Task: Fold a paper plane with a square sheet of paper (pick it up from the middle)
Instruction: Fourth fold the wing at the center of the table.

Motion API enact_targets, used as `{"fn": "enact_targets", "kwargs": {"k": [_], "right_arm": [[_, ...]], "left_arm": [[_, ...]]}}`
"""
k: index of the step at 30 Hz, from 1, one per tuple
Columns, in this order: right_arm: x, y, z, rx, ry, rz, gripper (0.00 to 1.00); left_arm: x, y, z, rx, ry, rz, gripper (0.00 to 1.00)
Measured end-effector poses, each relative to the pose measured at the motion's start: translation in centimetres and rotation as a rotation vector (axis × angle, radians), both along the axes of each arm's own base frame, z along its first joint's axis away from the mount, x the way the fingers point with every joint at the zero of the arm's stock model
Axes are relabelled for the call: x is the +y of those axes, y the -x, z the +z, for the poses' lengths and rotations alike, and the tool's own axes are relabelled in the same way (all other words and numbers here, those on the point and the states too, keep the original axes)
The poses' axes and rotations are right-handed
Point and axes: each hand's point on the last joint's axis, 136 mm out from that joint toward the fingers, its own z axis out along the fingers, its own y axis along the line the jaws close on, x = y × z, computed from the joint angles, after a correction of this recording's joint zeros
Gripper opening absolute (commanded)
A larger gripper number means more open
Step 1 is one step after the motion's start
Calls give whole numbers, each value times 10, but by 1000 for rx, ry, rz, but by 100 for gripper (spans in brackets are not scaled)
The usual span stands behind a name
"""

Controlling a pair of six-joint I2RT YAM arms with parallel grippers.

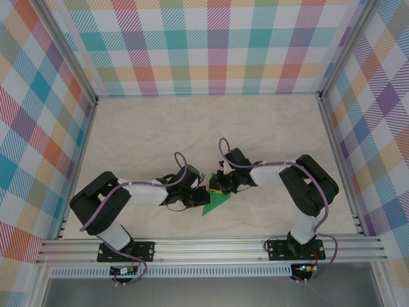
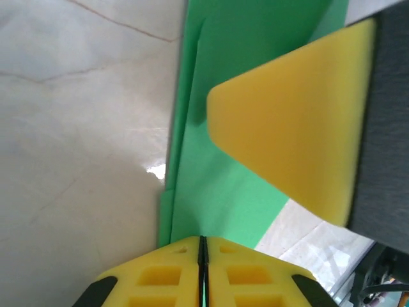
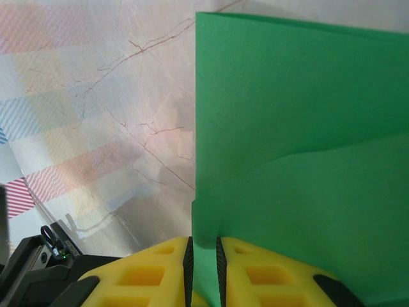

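Note:
The green paper (image 1: 215,204) is a creased, pointed, folded shape near the table's front middle, with both grippers meeting at it. My left gripper (image 1: 203,192) comes in from the left. In its wrist view its jaws (image 2: 203,238) are shut on the edge of the folded paper (image 2: 220,192), and layered fold edges run away along the left side. My right gripper (image 1: 220,185) comes in from the right. Its jaws (image 3: 204,240) stand nearly together with the paper (image 3: 300,128) not pinched between them. A yellow fingertip (image 2: 287,128) of the right gripper rests over the paper.
The marble-patterned table (image 1: 192,128) stretches away behind the grippers. Plaid walls (image 1: 211,45) close in the back and both sides. An aluminium rail (image 1: 211,246) runs along the near edge, where the arm bases are mounted.

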Motion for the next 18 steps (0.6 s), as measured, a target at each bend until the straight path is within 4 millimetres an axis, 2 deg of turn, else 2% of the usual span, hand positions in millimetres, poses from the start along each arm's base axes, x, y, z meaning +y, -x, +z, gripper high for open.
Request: {"fn": "enact_targets", "kwargs": {"k": [11, 14, 18], "right_arm": [[-5, -2, 5, 0, 34, -8, 23], [-13, -3, 14, -15, 54, -23, 22], [-14, -7, 35, -61, 24, -35, 16]], "left_arm": [[3, 1, -2, -7, 18, 27, 3], [4, 0, -2, -14, 19, 33, 2], [3, 0, -2, -15, 22, 35, 1]]}}
